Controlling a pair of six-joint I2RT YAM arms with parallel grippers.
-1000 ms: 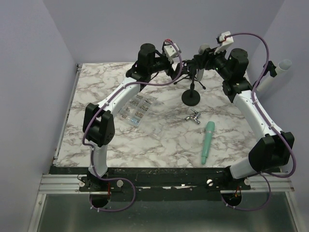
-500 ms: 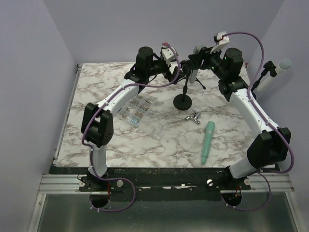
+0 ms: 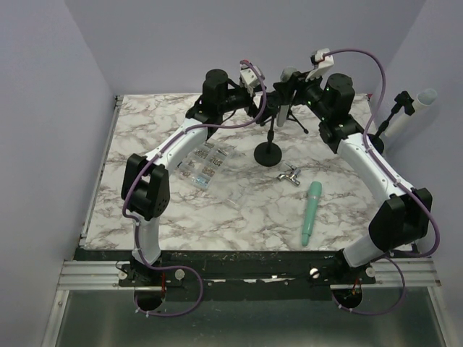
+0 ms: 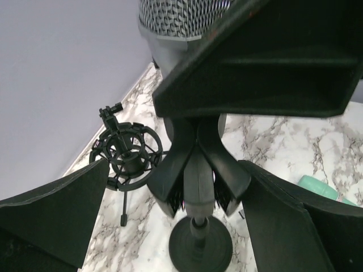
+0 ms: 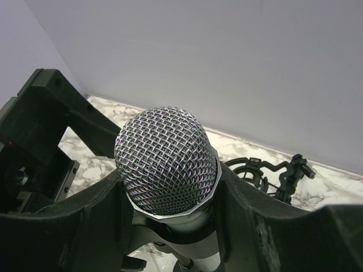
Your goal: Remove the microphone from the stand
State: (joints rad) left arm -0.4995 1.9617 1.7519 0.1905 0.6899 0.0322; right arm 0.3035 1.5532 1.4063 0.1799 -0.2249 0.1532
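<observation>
Mic [image 5: 165, 156] body mostly hidden by R hand [image 5: 170, 218], which pinches it below the mesh head. Mic sits in stand [image 4: 199, 249] clip, mid far edge of marbled surface [image 3: 239, 210]. L hand [image 4: 176, 187] spread astride stand, apparently not touching. Lilac walls [image 3: 217, 43].

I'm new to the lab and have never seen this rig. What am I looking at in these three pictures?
Two robot arms are bolted at the near edge of a marble table. The wide picture comes from a camera above and behind them; the other two from a camera on each wrist. The right pincer is shut on the mic, which sits clipped in its stand. The left pincer is open, one finger either side of the stand. On the table lie a packet, a metal fitting and a teal tool; a small tripod mount stands farther back.
</observation>
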